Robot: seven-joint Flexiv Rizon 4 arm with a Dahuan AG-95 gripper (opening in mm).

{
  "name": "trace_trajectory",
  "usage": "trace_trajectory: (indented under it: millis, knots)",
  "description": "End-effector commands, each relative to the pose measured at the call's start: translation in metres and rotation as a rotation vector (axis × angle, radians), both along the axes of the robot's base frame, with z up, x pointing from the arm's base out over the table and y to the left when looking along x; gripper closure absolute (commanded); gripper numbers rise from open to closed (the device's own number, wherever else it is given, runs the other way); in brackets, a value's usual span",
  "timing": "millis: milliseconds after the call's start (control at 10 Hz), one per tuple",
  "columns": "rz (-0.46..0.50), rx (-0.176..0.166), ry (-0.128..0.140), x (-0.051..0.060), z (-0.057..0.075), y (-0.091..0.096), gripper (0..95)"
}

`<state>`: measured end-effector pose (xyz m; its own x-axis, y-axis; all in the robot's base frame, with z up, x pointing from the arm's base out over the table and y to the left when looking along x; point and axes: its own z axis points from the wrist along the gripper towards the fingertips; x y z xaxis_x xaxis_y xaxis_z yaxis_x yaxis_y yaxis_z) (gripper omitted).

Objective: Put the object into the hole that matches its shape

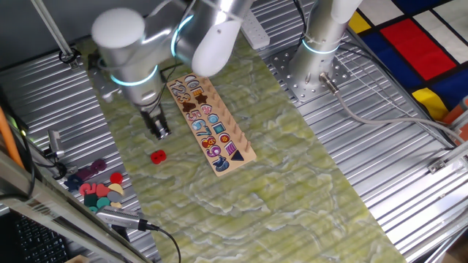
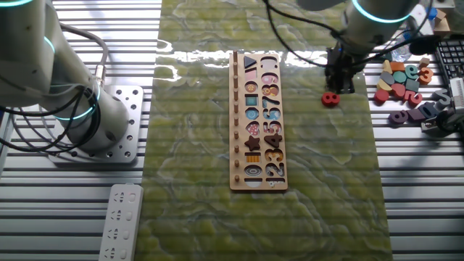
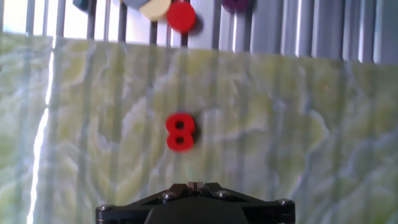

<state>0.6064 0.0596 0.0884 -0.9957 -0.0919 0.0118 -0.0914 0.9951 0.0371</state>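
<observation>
The object is a small bright-red piece shaped like a figure 8 (image 1: 157,155). It lies flat on the green mat (image 1: 278,183), apart from the wooden puzzle board (image 1: 232,135). It also shows in the other fixed view (image 2: 330,99) and in the hand view (image 3: 181,132). My gripper (image 1: 161,133) hangs just above and beside it, not touching it. In the hand view the gripper (image 3: 194,185) has its jaws closed together with nothing between them. The board (image 2: 236,123) holds several coloured numbers and shapes. Which hole fits the piece cannot be told.
A pile of loose coloured pieces (image 1: 99,190) lies off the mat's edge on the ribbed metal table, also seen in the other fixed view (image 2: 406,80). A red disc (image 3: 181,15) is among them. A second arm's base (image 2: 72,94) and a white remote (image 2: 119,217) stand beyond the board.
</observation>
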Motion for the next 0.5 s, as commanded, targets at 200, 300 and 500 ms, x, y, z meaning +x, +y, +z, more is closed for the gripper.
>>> trace_trajectory:
  millis: [200,300,500]
  knots:
    - [0.004,0.000,0.000,-0.0023,0.0013,-0.0013,95.0]
    - [0.000,0.000,0.008,-0.0023,0.0010,-0.0013,95.0]
    - [0.010,0.009,0.012,-0.0024,0.0008,-0.0013,95.0]
